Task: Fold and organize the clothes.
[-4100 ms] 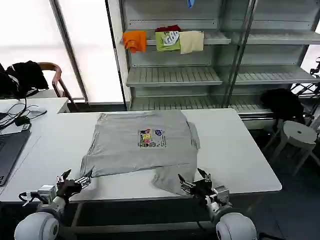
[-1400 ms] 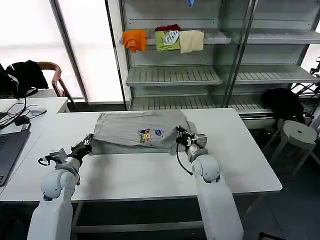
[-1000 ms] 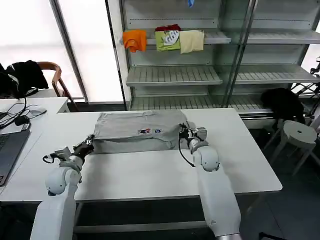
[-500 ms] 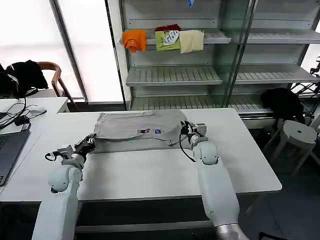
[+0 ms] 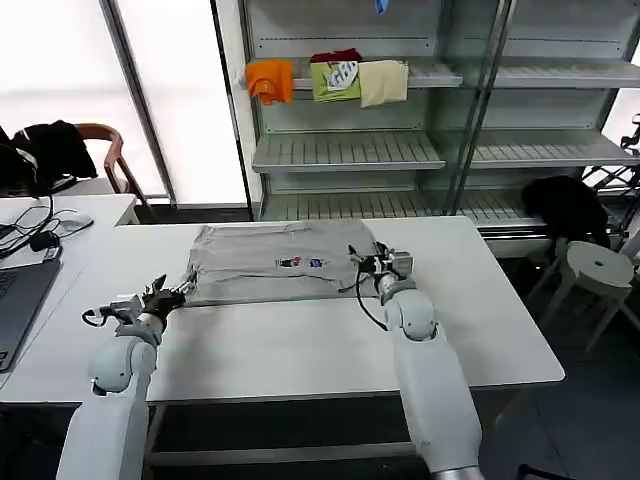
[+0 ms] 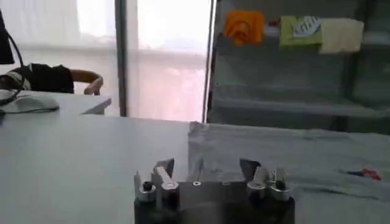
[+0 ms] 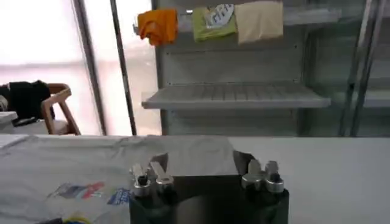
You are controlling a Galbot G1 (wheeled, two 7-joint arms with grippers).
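Observation:
A light grey shirt [image 5: 270, 262] lies partly folded across the far half of the white table [image 5: 300, 345], its small multicoloured print [image 5: 302, 263] close to the near fold. My left gripper [image 5: 178, 292] sits at the shirt's near left corner, open. In the left wrist view the grey cloth [image 6: 292, 152] spreads ahead of the left gripper [image 6: 207, 167], whose fingers stand wide apart. My right gripper [image 5: 360, 262] is at the shirt's right edge, also open. In the right wrist view the right gripper [image 7: 201, 163] has the shirt [image 7: 91, 164] just ahead and its print [image 7: 79, 190] off to the left.
Behind the table, metal shelves [image 5: 345, 150] carry orange, green and cream cloths [image 5: 330, 80]. A laptop [image 5: 15, 300] and cables lie on the desk at left, with a chair [image 5: 100, 150] behind. A white stool [image 5: 598, 265] and a black bundle [image 5: 565, 205] stand at right.
The near part of the shirt was carried over, up to the print. Both grippers have let go; the left one has drawn back a little toward the near left.

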